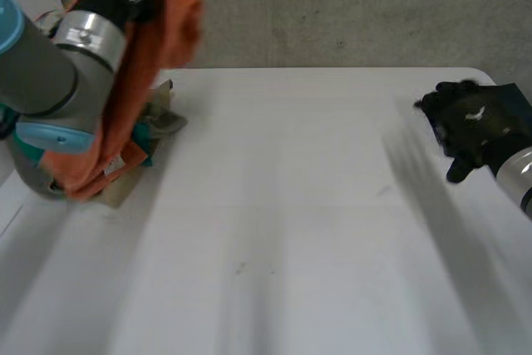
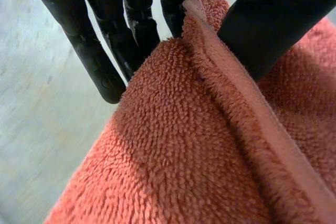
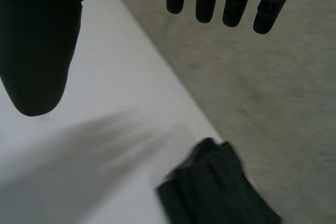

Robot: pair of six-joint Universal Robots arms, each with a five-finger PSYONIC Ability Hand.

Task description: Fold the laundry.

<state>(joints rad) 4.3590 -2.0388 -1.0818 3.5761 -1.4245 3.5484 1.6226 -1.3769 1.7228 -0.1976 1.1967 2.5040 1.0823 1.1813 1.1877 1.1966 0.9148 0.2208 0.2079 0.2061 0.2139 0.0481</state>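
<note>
The left hand [image 2: 100,56] pinches the hem of the orange terry towel [image 2: 199,145], hoisted over the left edge of the white table [image 1: 291,205], the right hand [image 1: 470,126] splayed empty; that seemingly shallow pinch could slip

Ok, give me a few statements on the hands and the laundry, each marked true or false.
1. The left hand pinches the orange towel. True.
2. The right hand grips a cloth. False: its fingers are straight and hold nothing.
3. The orange towel lies flat in the middle of the table. False: it hangs from the raised left hand, at the table's left side.
4. Other laundry lies piled beside the left arm. True.
</note>
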